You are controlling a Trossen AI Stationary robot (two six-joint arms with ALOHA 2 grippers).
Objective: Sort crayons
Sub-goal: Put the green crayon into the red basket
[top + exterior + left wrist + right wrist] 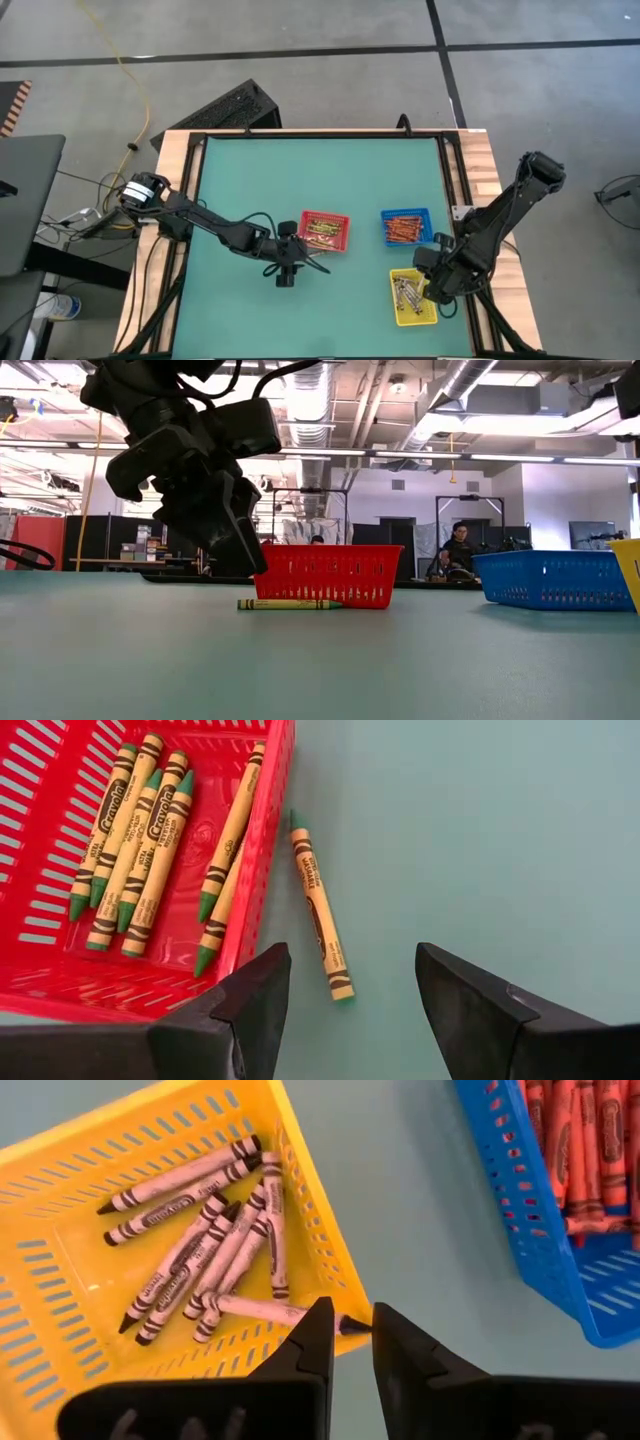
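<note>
Reading "Crayola", green crayons (150, 840) fill the red tray (40, 970); one stray crayon (320, 910) lies beside it under the half-open, empty left gripper (350, 1010).

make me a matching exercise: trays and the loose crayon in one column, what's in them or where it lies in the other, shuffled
Column 1:
1. red tray
2. blue tray
3. yellow tray
4. loose crayon

Column 2:
A. holds grey crayons
B. lies on the mat beside the red tray, in front of the open left gripper
C. holds orange crayons
D. holds green-tipped crayons

Pairs: 1-D, 2-C, 3-A, 4-B
</note>
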